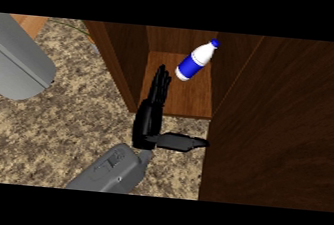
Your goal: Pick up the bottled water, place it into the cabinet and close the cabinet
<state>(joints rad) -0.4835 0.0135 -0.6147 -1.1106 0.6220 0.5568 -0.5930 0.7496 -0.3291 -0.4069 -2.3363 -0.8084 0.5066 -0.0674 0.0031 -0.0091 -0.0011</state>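
The bottled water (195, 61), white with a blue label and blue cap, is inside the open wooden cabinet (189, 100). It is tilted, cap toward the upper right. My left hand (149, 115) reaches into the cabinet's opening with its fingers straight and its thumb spread to the right. Its fingertips end just left of the bottle's lower end and nothing is held in it. My right hand does not show.
The cabinet's dark wooden door (287, 125) stands open and fills the right side of the view. A large grey rounded body (11, 61) sits at the left edge. Speckled countertop (57, 135) lies between them.
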